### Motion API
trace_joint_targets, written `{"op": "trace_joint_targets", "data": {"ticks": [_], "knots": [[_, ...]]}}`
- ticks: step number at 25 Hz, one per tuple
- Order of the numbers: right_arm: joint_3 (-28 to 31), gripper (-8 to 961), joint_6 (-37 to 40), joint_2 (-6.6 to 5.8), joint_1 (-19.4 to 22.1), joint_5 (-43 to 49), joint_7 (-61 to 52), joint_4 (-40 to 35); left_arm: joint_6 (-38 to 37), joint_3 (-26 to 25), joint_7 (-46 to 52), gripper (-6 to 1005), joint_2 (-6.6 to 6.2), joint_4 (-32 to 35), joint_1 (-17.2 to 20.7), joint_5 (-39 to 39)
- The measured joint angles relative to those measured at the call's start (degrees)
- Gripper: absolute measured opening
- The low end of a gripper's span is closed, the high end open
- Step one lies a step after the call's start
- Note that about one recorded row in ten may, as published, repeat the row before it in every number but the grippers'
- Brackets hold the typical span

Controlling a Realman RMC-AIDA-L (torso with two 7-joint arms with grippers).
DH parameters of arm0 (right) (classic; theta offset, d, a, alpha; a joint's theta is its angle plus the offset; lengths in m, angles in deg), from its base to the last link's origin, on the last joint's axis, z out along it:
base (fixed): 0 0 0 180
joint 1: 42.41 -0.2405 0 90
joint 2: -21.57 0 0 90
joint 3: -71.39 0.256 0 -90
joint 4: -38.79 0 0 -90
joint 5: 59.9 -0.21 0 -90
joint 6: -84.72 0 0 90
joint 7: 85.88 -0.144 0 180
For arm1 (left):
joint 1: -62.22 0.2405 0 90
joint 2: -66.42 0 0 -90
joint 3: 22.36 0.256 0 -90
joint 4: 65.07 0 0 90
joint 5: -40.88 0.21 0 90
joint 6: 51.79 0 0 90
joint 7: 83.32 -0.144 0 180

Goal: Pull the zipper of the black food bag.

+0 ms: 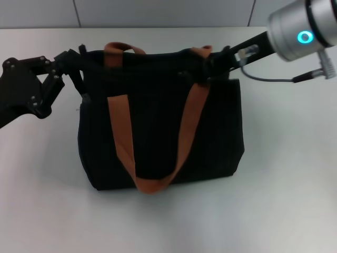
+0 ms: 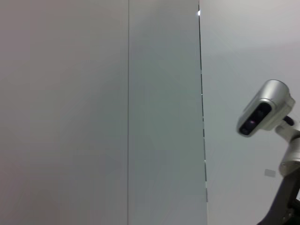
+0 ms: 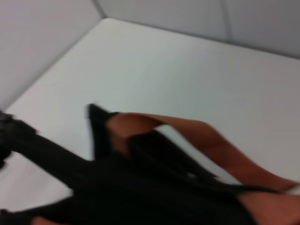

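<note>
Large boxy black fabric food bag (image 1: 158, 132) with wide orange-brown webbing strap handles (image 1: 187, 126), standing upright on the plain white desk (image 1: 284, 200), roughly mid-desk in the head view. One strap looped down across the near face, almost to the bag's base; the other strap arched over the top rim toward the back.

Left gripper (image 1: 79, 71), black, at the bag's upper corner on the robot's left, pressed against the top edge there. Fingers dark against dark fabric; cannot tell whether spread or closed, nor whether any cloth is pinched.

Right gripper (image 1: 210, 66), black, at the end of a silver arm with a glowing cyan ring (image 1: 304, 37), reaching in to the top rim at the bag's upper corner on the robot's right, just beside the strap's attachment. Cannot tell how wide the fingers stand, and cannot tell whether anything sits between them.

Small silver metal zipper pull not made out in any view; somewhere along the black top edge between the two grippers, exact spot hidden.

Right wrist view: blurred top of the bag (image 3: 154, 187) close up, orange-brown strap (image 3: 211, 145) curving over it, white desk (image 3: 187, 75) beyond.

Left wrist view: only pale grey wall panels (image 2: 93, 112) and a silver camera head (image 2: 262, 115) on a stalk.
</note>
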Motion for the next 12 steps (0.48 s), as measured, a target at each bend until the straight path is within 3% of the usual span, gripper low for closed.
{"op": "trace_joint_targets", "data": {"ticks": [12], "knots": [[0.3,-3,1.3,0.20,4.5,-1.0,-0.8,-6.2,0.5,-0.2,0.0,19,-0.21,-0.2,-0.1,-0.2]]}}
